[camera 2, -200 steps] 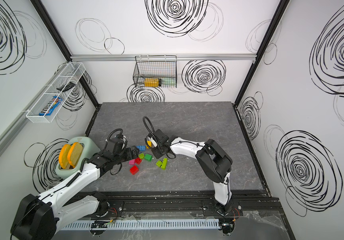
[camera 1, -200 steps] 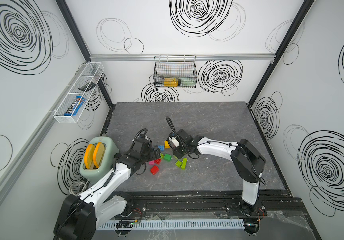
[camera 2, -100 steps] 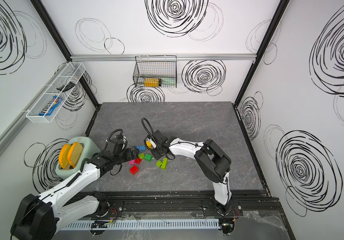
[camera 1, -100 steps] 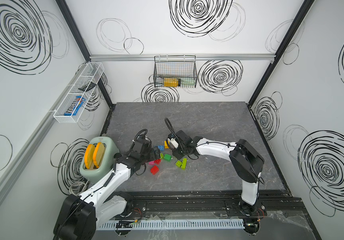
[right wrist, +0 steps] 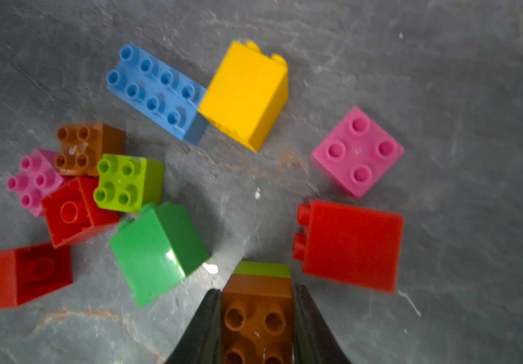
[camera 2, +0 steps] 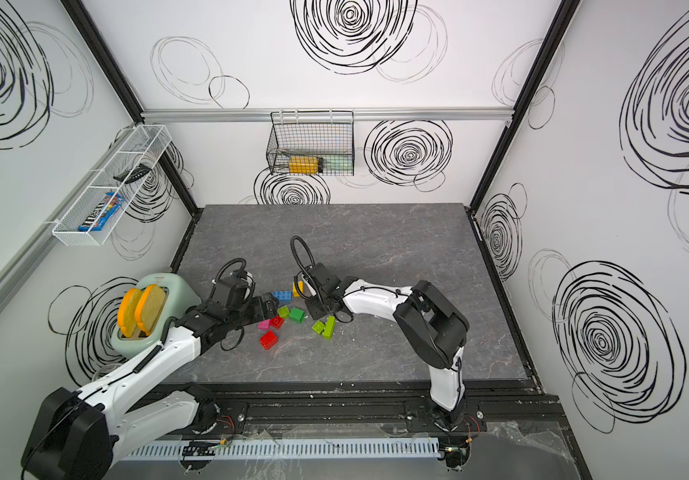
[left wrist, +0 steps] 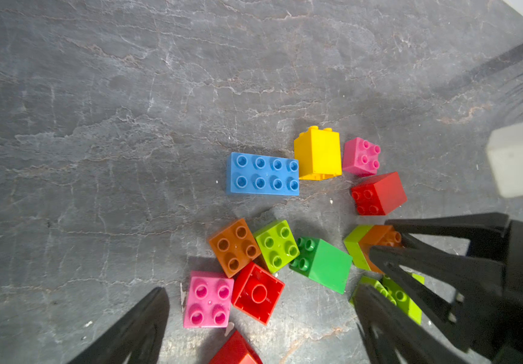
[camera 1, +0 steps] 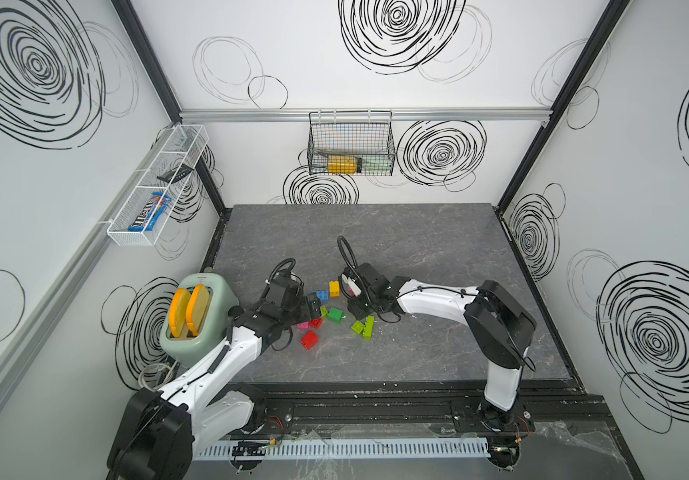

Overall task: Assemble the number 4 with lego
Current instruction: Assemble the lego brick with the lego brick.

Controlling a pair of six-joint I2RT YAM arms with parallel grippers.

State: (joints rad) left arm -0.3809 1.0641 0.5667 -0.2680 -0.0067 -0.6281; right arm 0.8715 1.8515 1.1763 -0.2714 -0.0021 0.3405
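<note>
Right gripper [right wrist: 255, 291] is pinching an orange studded plastic brick [right wrist: 255, 318] by its side walls, and a lime green plastic brick [right wrist: 263, 269] is sitting joined under it as a short stack. Left gripper [left wrist: 260, 291] is hanging spread wide over the loose lego [left wrist: 277, 245], its jaws straddling a pink square plastic brick [left wrist: 208, 299] and a red brick [left wrist: 258, 293] lying studs-down.

Over the last second hardly anything is changing: the right wrist is drifting only slightly, the pinch is holding steady, and the bricks on the grey stone-look tabletop [left wrist: 112, 126] are lying where they were. I am reading that as a pause with one joint made; no 4 is showing yet, and the blue eight-stud brick [left wrist: 262, 174], yellow brick [left wrist: 317, 154] and dark green brick [left wrist: 323, 264] are lying loose nearby.

In both top views the right gripper is covering the held stack. In the left wrist view its fingers [left wrist: 427, 268] are hiding part of two more lime green pieces [left wrist: 406, 302], another red brick [left wrist: 235, 351] is being cut off at the frame edge, and whether the stack is resting on the table or lifted is not showing.
</note>
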